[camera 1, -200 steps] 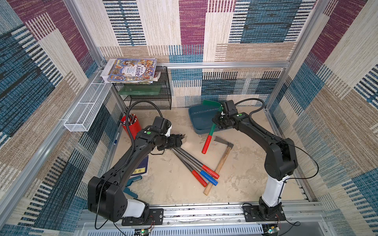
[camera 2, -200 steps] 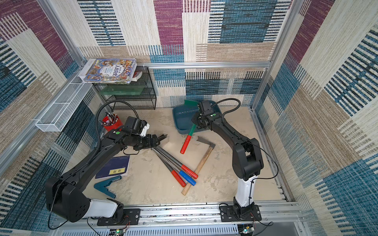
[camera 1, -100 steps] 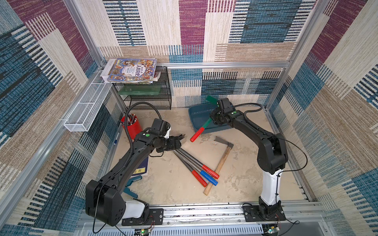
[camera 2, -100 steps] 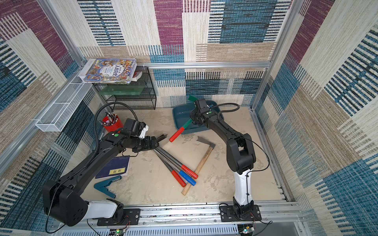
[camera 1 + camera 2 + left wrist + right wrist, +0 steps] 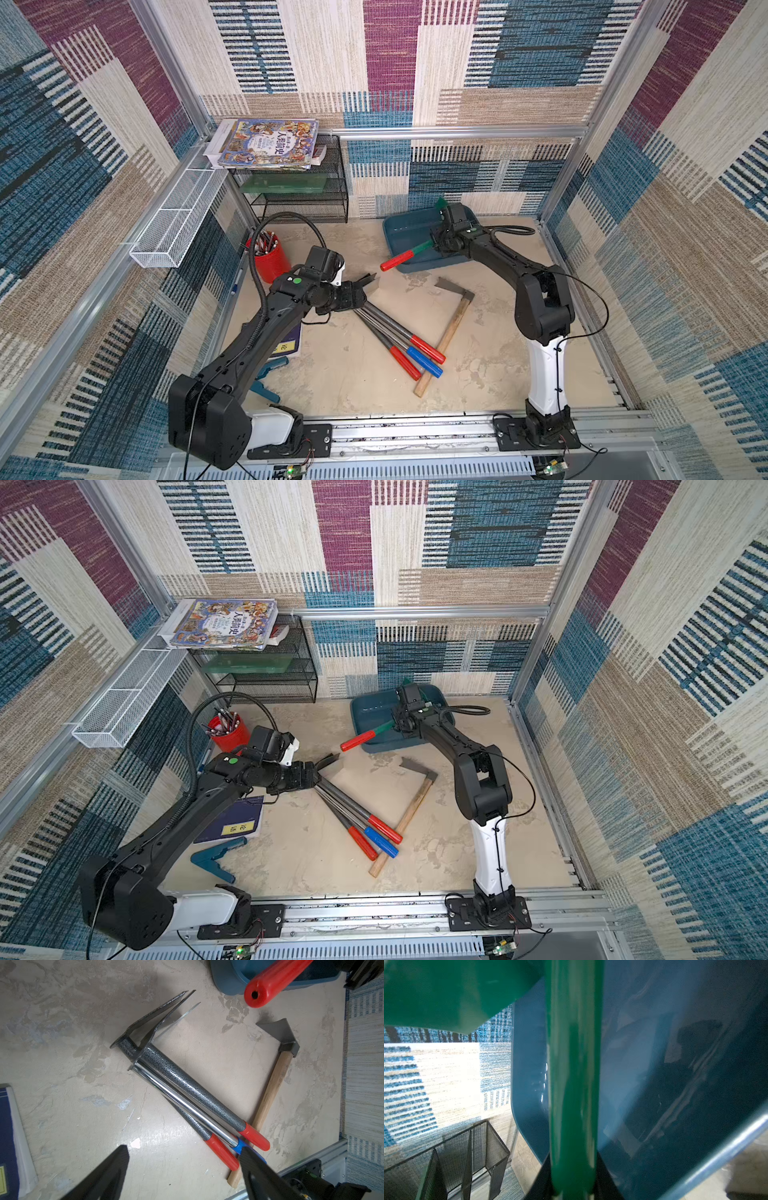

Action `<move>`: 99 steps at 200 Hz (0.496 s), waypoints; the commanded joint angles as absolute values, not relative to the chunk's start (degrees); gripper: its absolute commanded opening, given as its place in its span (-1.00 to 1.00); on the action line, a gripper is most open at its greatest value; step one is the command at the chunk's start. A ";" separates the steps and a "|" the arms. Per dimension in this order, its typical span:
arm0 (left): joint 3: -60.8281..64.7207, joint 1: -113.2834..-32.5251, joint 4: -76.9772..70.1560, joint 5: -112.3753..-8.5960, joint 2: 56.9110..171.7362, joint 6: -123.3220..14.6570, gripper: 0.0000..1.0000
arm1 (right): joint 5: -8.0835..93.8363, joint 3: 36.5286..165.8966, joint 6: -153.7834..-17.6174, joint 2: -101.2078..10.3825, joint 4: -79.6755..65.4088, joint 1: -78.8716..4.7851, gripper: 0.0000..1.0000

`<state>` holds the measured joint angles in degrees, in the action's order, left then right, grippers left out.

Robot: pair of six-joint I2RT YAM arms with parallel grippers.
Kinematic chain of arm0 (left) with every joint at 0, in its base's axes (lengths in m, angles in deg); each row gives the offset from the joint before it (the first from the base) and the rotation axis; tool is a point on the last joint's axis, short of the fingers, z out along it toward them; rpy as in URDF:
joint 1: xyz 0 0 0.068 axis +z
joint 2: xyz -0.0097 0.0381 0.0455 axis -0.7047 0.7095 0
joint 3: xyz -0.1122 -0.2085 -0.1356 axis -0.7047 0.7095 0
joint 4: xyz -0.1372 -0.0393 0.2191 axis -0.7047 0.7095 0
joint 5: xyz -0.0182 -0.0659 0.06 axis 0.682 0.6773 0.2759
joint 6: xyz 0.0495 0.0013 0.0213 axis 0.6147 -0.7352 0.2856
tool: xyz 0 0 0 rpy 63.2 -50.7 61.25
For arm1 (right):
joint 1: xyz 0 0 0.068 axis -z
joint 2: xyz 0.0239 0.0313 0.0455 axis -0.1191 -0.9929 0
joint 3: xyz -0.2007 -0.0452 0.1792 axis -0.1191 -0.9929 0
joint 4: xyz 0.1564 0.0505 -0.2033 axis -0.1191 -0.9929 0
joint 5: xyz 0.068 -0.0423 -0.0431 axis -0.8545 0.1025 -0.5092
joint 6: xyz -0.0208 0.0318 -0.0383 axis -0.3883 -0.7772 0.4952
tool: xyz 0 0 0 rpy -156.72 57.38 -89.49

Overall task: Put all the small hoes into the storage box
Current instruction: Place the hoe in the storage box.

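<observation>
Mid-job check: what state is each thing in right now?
small hoe: held by its green shaft above the storage box, red grip past its rim
right gripper: shut on the small hoe
left gripper: open, empty
pen cup: upright, holding pens
wooden-handled tool: lying flat

Left gripper: I see two black jaws spread wide above the table; one tip overlaps a blue grip in my view, and I cannot tell if they touch.
Table: beige, mottled and scuffed.
Tool bundle: three metal-shafted tools side by side. Two are speckled grey with red grips, one is chrome with a blue grip.
Wooden-handled hoe: flat beside the bundle, its handle passing under the grips.
Small hoe: only its red grip shows, with a hole in the butt, crossing the storage box corner.
Storage box: dark teal, cut off by the frame.
Book: blue cover, at the frame edge.
</observation>
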<state>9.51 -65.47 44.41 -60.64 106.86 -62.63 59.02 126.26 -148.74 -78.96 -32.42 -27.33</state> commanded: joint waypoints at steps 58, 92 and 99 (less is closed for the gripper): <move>11.16 -65.48 43.13 -60.85 105.79 -64.00 0.75 | 61.62 128.86 -154.98 -83.38 -28.01 -25.13 -0.91; 11.31 -65.52 42.93 -60.45 106.13 -64.34 0.75 | 61.25 132.39 -155.80 -86.21 -29.35 -24.27 -0.86; 11.47 -65.54 42.87 -60.33 106.17 -64.49 0.75 | 61.00 133.00 -155.97 -86.85 -29.52 -24.15 -0.85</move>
<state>11.13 -65.49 43.77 -60.55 106.01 -63.09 60.44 131.02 -154.42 -85.52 -32.31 -24.36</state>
